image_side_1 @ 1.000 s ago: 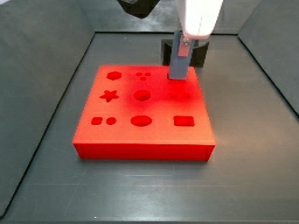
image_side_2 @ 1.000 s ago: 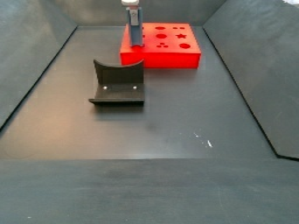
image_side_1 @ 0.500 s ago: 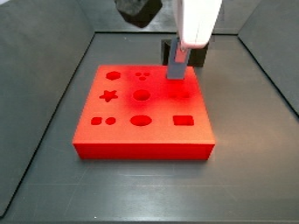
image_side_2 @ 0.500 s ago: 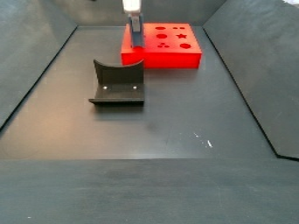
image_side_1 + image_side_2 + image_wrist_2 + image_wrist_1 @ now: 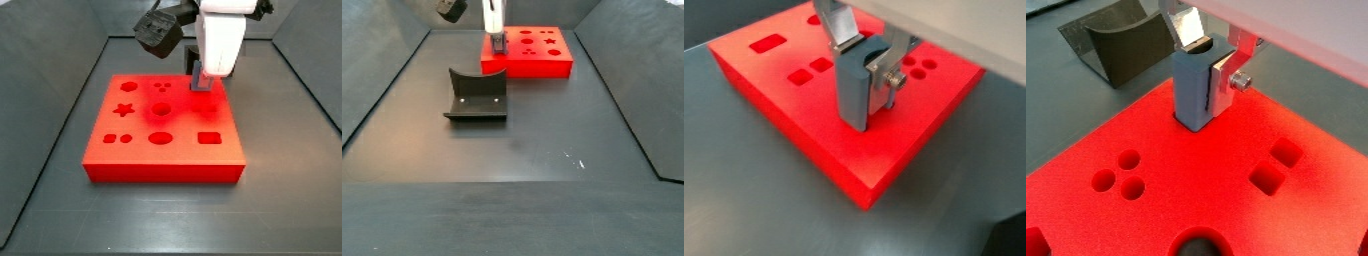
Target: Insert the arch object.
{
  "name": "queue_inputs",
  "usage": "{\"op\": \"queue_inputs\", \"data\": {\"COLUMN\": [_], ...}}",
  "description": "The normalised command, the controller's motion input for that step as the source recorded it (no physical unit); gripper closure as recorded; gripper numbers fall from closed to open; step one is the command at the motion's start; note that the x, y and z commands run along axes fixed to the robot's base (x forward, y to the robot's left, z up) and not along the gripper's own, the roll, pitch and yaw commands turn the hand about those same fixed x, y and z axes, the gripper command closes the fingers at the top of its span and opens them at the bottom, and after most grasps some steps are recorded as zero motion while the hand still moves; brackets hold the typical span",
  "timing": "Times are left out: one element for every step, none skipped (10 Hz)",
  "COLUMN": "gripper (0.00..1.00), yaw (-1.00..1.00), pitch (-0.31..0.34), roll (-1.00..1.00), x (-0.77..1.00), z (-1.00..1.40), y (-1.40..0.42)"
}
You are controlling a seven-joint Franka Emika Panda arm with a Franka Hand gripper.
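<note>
The arch object [image 5: 1192, 88] is a grey block with a semicircular notch in its upper end. It stands upright between my gripper's [image 5: 1205, 68] silver fingers [image 5: 1229, 72]. The gripper is shut on it. Its lower end meets the red board [image 5: 1160, 200] at a hole near the board's corner; how deep it sits is hidden. Both wrist views show this grip, and the block also shows in a wrist view [image 5: 850, 95]. In a side view the gripper [image 5: 203, 70] hangs over the board's far right part [image 5: 174, 160], with only a short piece of the block [image 5: 201, 82] showing below it.
The red board [image 5: 543, 66] has several shaped holes, among them a star [image 5: 124, 110], a circle [image 5: 162, 138] and a rectangle [image 5: 210, 138]. The dark fixture [image 5: 476, 96] stands on the floor beside the board and shows in a wrist view [image 5: 1120, 45]. Dark walls ring the floor [image 5: 516, 190].
My gripper has moved down with the arch object, so less of the block shows above the red board in both side views. The board and the fixture have not moved.
</note>
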Motion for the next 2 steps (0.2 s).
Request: {"op": "queue_inputs", "data": {"gripper": [1.00,1.00], "yaw": [0.00,0.00], "pitch": [-0.050,0.000], "roll": [0.01,0.00], "x": [0.00,0.00], "z": [-0.47,0.00], "y": [0.00,0.00]}}
